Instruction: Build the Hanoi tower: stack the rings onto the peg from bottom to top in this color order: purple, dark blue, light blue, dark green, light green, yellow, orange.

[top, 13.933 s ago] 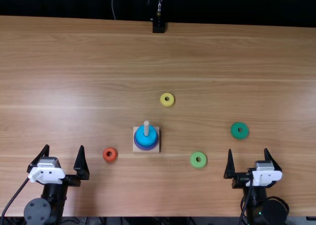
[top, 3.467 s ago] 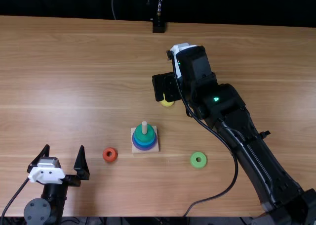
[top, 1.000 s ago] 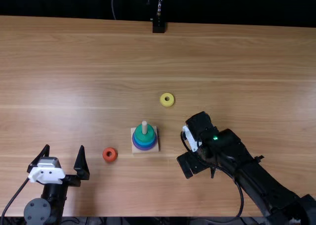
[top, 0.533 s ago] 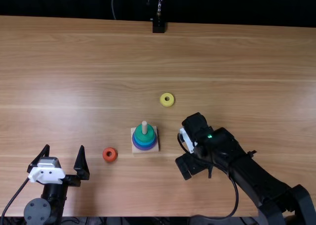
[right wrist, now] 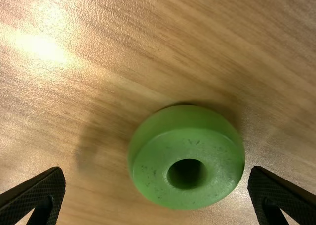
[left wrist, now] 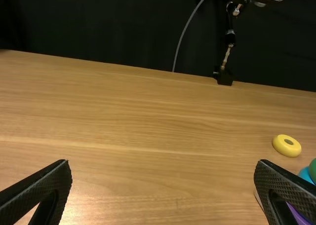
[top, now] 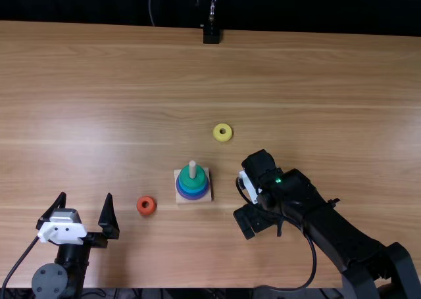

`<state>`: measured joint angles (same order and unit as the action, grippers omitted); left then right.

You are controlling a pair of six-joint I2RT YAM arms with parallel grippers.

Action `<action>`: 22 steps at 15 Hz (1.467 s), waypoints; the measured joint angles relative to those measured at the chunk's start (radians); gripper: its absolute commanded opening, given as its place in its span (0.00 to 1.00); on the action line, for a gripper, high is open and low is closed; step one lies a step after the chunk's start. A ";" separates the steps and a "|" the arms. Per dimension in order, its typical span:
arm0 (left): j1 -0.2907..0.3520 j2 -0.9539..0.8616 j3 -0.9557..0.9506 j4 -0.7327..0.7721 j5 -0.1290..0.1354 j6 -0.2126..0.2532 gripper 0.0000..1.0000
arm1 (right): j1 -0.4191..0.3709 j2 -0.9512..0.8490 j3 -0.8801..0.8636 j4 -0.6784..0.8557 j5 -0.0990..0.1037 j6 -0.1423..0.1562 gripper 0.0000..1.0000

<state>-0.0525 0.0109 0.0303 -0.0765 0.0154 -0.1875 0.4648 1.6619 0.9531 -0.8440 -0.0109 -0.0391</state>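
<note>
In the top view the peg [top: 193, 169] stands on its square base, with a dark green ring [top: 193, 180] uppermost above blue and purple ones. The orange ring [top: 146, 206] lies left of the base, the yellow ring [top: 223, 133] beyond it to the right. My right gripper [top: 247, 221] is low, right of the base. In the right wrist view the light green ring [right wrist: 186, 158] lies on the table between the spread fingers of my right gripper [right wrist: 156, 188]. My left gripper [top: 87, 210] rests open at the near left; the left wrist view shows my left gripper [left wrist: 163, 185] holding nothing.
The table [top: 118, 102] stretches out around the rings. My right arm slants in from the lower right corner, its cable looping near the table's front edge. A black stand [top: 211, 35] is at the far edge.
Earlier the dark green ring lay at the right; now it is on the peg. My right arm has come from above the yellow ring to the light green ring, shifting slightly left lately. The left arm stayed still.
</note>
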 measured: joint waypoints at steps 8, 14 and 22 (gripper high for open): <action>0.000 0.000 0.000 0.000 0.000 0.000 1.00 | 0.000 0.024 0.002 0.001 -0.001 0.000 1.00; 0.000 0.000 0.000 0.000 0.000 0.000 1.00 | 0.000 0.024 0.002 0.060 0.000 0.000 1.00; 0.000 0.000 0.000 0.000 0.000 0.000 1.00 | 0.000 0.024 0.002 0.061 0.000 0.000 0.00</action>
<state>-0.0525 0.0109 0.0303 -0.0765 0.0154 -0.1875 0.4648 1.6859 0.9554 -0.7830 -0.0113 -0.0391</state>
